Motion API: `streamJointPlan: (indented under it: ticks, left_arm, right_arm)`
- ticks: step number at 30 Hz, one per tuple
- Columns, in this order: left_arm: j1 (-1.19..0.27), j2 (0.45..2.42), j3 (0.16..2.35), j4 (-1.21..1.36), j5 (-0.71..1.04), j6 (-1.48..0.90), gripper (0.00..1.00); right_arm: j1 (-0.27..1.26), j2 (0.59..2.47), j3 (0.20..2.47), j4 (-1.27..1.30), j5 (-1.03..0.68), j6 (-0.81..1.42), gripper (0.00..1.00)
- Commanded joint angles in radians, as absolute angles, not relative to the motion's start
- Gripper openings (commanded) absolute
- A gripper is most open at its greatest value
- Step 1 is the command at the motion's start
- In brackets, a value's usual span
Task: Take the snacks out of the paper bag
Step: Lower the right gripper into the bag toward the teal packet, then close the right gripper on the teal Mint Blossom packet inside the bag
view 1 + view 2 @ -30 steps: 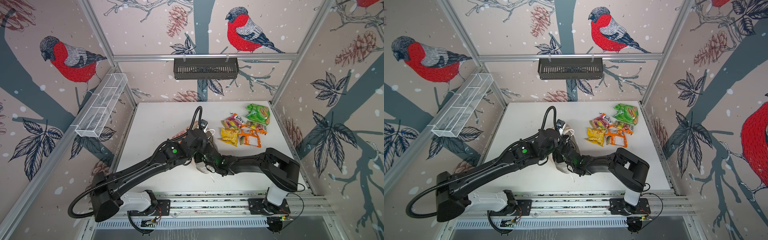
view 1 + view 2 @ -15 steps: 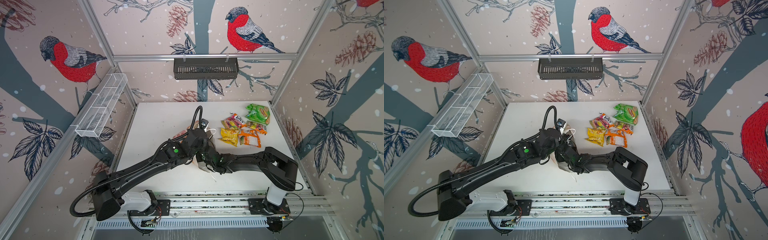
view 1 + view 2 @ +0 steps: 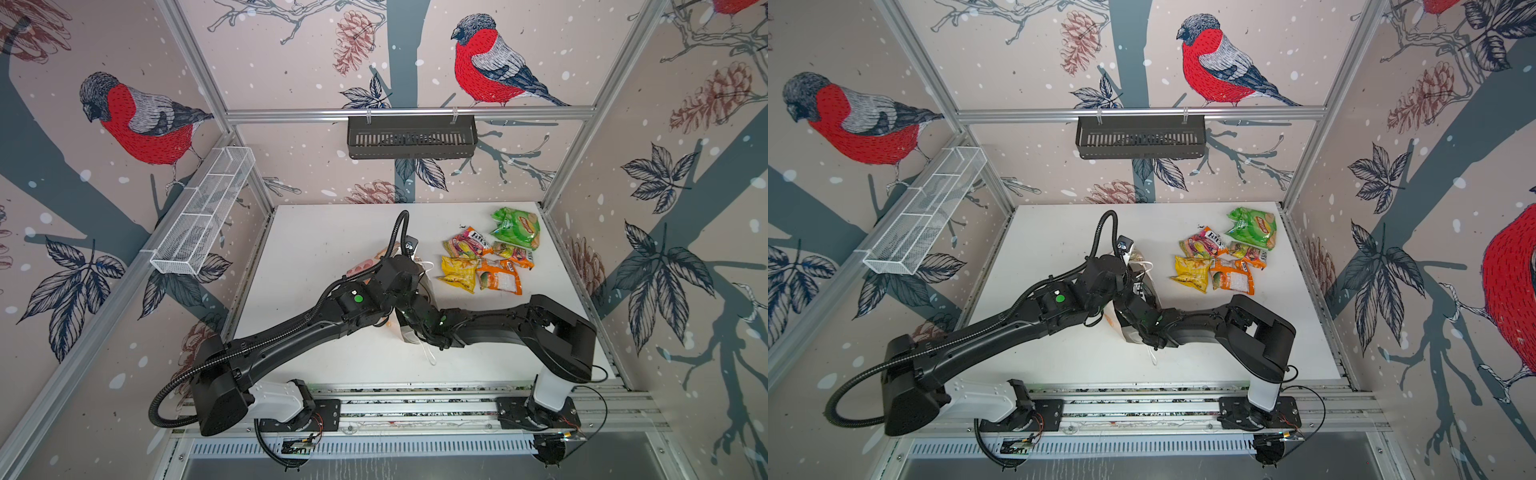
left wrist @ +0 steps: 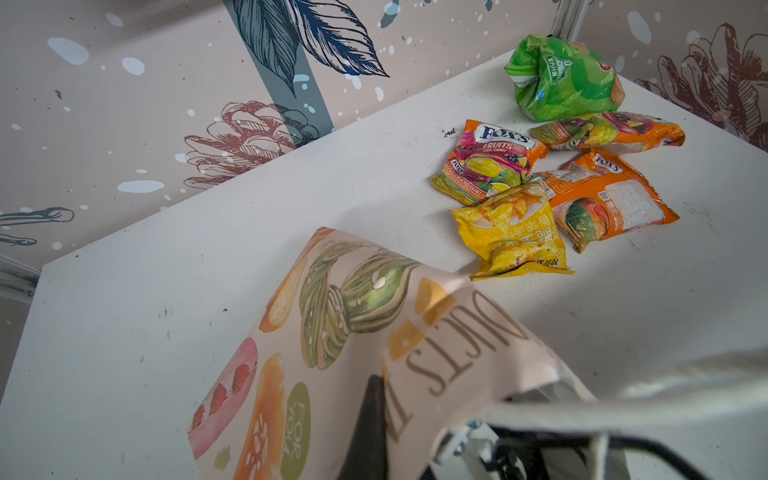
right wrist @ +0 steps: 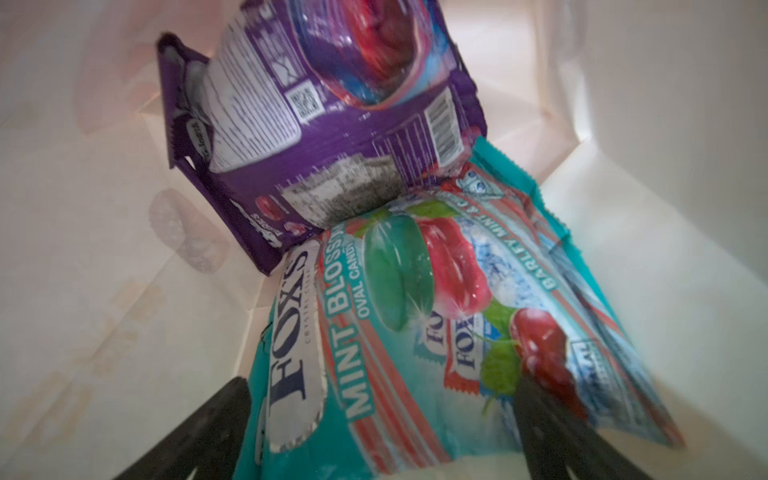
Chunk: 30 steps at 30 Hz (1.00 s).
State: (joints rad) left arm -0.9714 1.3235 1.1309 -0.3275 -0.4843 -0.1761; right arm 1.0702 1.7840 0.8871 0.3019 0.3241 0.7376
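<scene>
The paper bag [image 4: 332,332] stands in mid-table, cream with printed pastries; both top views show it [image 3: 409,334] [image 3: 1128,332] between the two arms. My left gripper [image 4: 395,399] is shut on the bag's wall near its mouth. One dark finger [image 4: 370,424] shows outside and the other is hidden behind the paper. My right gripper [image 5: 380,436] is inside the bag, open, its fingers either side of a teal packet [image 5: 415,324]. A purple packet [image 5: 324,137] lies deeper in. On the table lie green [image 3: 515,227], multicoloured [image 3: 465,243], yellow [image 3: 457,272] and orange [image 3: 500,280] snacks.
A black slotted basket [image 3: 411,137] hangs on the back wall and a white mesh tray [image 3: 203,216] on the left wall. The snack pile sits at the back right near the corner post [image 3: 557,183]. A metal rail [image 3: 415,411] carrying both arm bases runs along the front.
The right arm has edged a little deeper into the bag, and the left arm has shifted slightly to the right with the bag's wall. The snacks on the table have not moved.
</scene>
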Motion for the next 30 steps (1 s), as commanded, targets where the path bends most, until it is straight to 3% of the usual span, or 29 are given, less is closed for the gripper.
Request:
streamJointPlan:
  ticks: [1, 7, 11, 14, 24, 26, 30]
  left_arm:
    - [-0.976, 1.309, 1.124, -0.309, -0.415, -0.177, 0.00]
    - [-0.976, 1.293, 1.100, -0.294, -0.376, -0.175, 0.00]
    - [-0.976, 1.290, 1.088, -0.294, -0.367, -0.176, 0.00]
    - [-0.976, 1.289, 1.080, -0.292, -0.371, -0.176, 0.00]
    - [-0.976, 1.285, 1.066, -0.291, -0.391, -0.170, 0.00]
    - [-0.976, 1.284, 1.066, -0.292, -0.393, -0.170, 0.00]
    - [-0.975, 1.284, 1.066, -0.294, -0.402, -0.171, 0.00]
  right_arm:
    - [1.063, 1.802, 0.894, 0.366, 0.268, 0.746, 0.98]
    - [1.040, 1.829, 0.889, 0.407, 0.216, 0.754, 0.88]
    - [1.027, 1.842, 0.892, 0.412, 0.188, 0.757, 0.74]
    - [1.024, 1.852, 0.898, 0.401, 0.186, 0.758, 0.71]
    - [1.010, 1.869, 0.919, 0.376, 0.175, 0.745, 0.25]
    - [1.010, 1.869, 0.923, 0.367, 0.181, 0.738, 0.25]
    - [1.012, 1.862, 0.931, 0.349, 0.194, 0.726, 0.39]
